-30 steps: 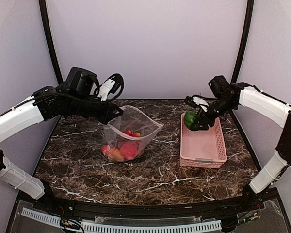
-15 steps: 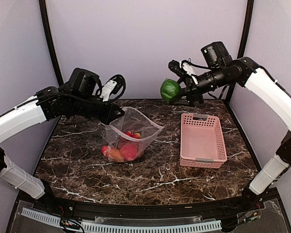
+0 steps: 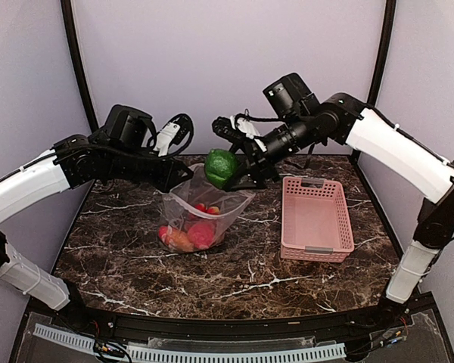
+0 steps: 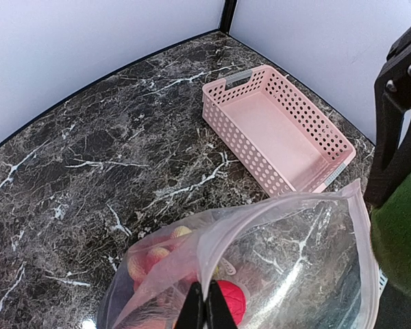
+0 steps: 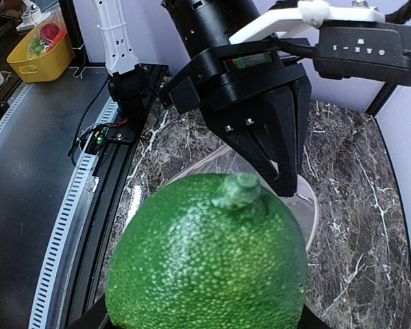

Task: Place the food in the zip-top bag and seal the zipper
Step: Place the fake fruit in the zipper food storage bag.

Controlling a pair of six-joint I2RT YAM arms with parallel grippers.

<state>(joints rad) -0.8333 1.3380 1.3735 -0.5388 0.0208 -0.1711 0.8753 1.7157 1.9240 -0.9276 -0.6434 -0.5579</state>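
The clear zip-top bag (image 3: 206,206) stands on the marble table with its mouth open, and its zipper edge (image 4: 274,207) is spread apart. My left gripper (image 3: 183,175) is shut on the bag's near rim and holds it up; in the left wrist view the left gripper (image 4: 206,306) pinches the film. Red and orange food (image 3: 194,234) lies at the bottom of the bag. Just above the bag's mouth, my right gripper (image 3: 228,171) is opening around a round green food piece (image 3: 221,167) with bumpy skin. That green piece (image 5: 205,260) fills the right wrist view.
A pink slotted basket (image 3: 315,219) lies right of the bag and looks empty; its wall (image 4: 243,140) also shows in the left wrist view. The black table rail (image 3: 212,333) runs along the near edge.
My right arm has lifted the green piece out of the pink basket and swung it left to just above the bag's mouth. The left arm and the bag have stayed put.
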